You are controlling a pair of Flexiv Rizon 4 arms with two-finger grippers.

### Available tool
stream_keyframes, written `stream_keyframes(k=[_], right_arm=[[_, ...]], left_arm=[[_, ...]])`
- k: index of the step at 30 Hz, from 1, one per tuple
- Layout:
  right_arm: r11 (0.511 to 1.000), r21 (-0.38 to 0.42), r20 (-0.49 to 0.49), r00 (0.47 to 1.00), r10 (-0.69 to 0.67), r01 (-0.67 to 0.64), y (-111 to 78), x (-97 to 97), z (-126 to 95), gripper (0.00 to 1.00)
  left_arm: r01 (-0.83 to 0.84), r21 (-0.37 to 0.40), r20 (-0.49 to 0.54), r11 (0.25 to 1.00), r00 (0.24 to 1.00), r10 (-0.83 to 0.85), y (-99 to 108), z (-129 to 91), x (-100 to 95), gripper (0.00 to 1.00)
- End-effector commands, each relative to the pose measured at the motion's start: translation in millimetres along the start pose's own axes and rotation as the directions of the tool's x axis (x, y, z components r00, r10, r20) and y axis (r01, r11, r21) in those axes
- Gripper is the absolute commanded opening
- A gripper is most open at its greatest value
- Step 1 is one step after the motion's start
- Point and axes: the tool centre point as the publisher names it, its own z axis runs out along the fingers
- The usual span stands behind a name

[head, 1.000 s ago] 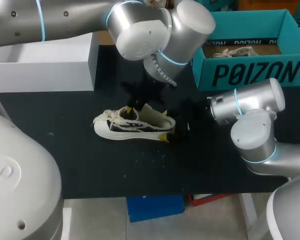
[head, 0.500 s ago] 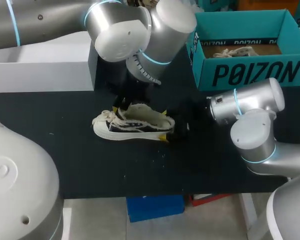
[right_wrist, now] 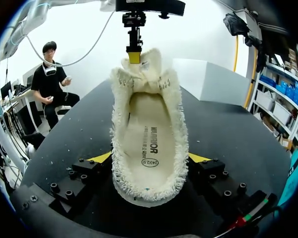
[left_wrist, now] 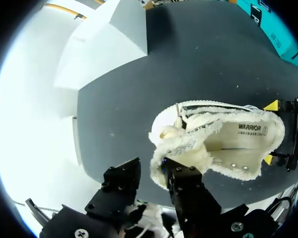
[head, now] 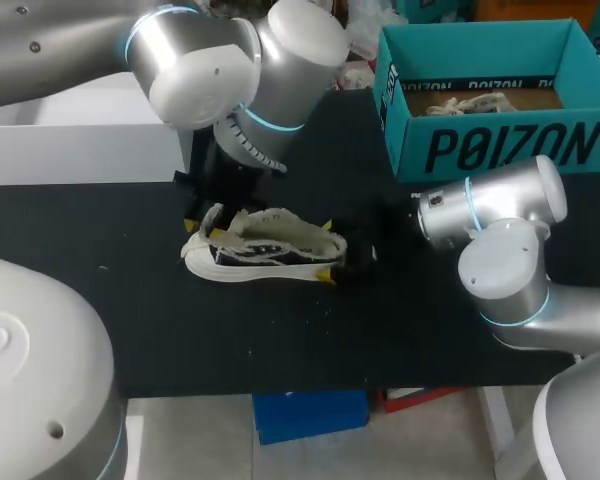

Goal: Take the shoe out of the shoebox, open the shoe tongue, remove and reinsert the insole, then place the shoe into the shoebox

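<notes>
A cream shoe [head: 265, 252] with a fleecy lining lies on its sole on the black table [head: 180, 330], toe to the left. My right gripper [head: 327, 250] is shut on its heel, one yellow tip on each side. In the right wrist view the heel sits between that gripper's [right_wrist: 150, 157] fingers and the insole [right_wrist: 148, 134] lies flat inside. My left gripper [head: 204, 208] hangs over the toe end, open. In the left wrist view the raised tongue [left_wrist: 181, 146] rests against one finger [left_wrist: 186, 186], with bare table between the two. The teal shoebox [head: 500, 145] stands at the back right.
A second shoe [head: 470, 103] lies inside the shoebox. A long white box [head: 80, 135] stands at the back left, close behind my left arm. Bare black table stretches in front of the shoe to the front edge.
My left arm has swung left from above the shoe's opening to its toe end, drawing the tongue forward. Its fingers have come apart. The right gripper has kept still on the heel.
</notes>
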Motion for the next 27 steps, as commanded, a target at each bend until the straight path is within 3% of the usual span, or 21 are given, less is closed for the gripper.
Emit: stream_keyframes(k=[1, 27], right_arm=[[1.000, 0.000, 0.001, 1.000, 0.001, -0.001, -2.3, -1.2, -1, 0.00], [1.000, 0.000, 0.001, 1.000, 0.001, -0.001, -2.3, -1.2, -1, 0.00]], left_arm=[[0.007, -0.003, -0.044, 1.000, 0.999, -0.007, 3, 9, -12.6, 1.00], [0.074, -0.089, -0.052, 0.993, 0.996, -0.079, 1, 51, -39.6, 1.00]])
